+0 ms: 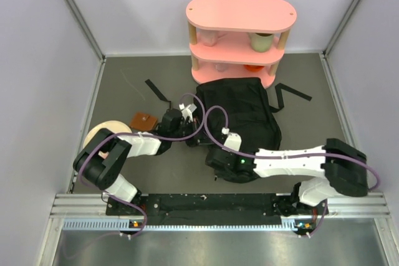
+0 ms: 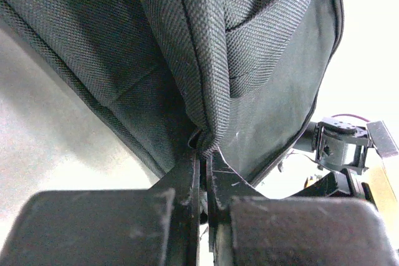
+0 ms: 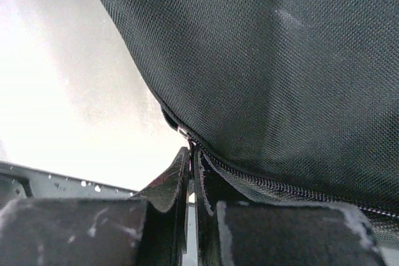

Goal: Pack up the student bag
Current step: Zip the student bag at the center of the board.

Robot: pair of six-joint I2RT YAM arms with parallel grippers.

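Packing is barely being begun: the floppy black fabric backpack [image 1: 243, 110] is being clamped by left gripper [image 2: 202, 154] and right gripper [image 3: 191, 157], apparently unloaded.

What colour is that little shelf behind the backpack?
The shelf is pink, seen best in the top external view.

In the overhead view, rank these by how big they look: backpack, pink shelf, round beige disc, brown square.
Largest: the backpack and the pink shelf look about alike, so they are unranked.
Next: the beige disc, partly hidden.
Smallest: the brown square.
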